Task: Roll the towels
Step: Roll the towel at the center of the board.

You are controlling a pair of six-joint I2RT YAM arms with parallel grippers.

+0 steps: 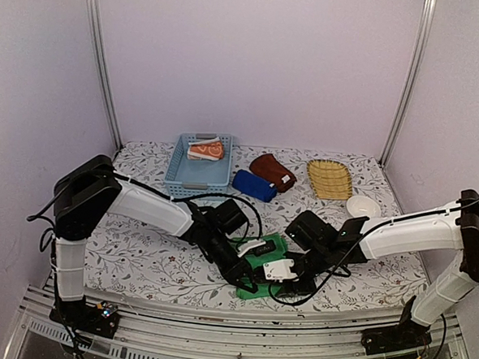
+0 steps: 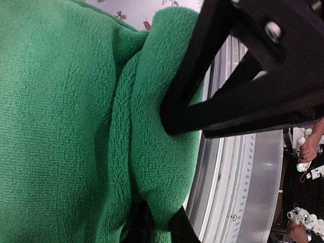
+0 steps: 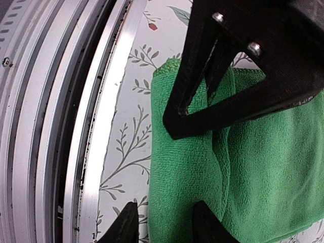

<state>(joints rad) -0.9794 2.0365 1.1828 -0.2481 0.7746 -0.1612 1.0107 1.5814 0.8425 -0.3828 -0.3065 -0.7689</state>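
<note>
Green towel, orange, blue, maroon: four

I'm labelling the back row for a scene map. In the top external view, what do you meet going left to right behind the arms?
light blue basket → dark blue towel → maroon towel → yellow wicker tray → white dish

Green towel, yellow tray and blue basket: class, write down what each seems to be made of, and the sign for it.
Green towel: soft cloth, probably microfibre or terry; matte fuzzy pile shows.
Yellow tray: seemingly woven wicker; ribbed lines cross it.
Blue basket: likely plastic; even colour, slotted walls.
</note>
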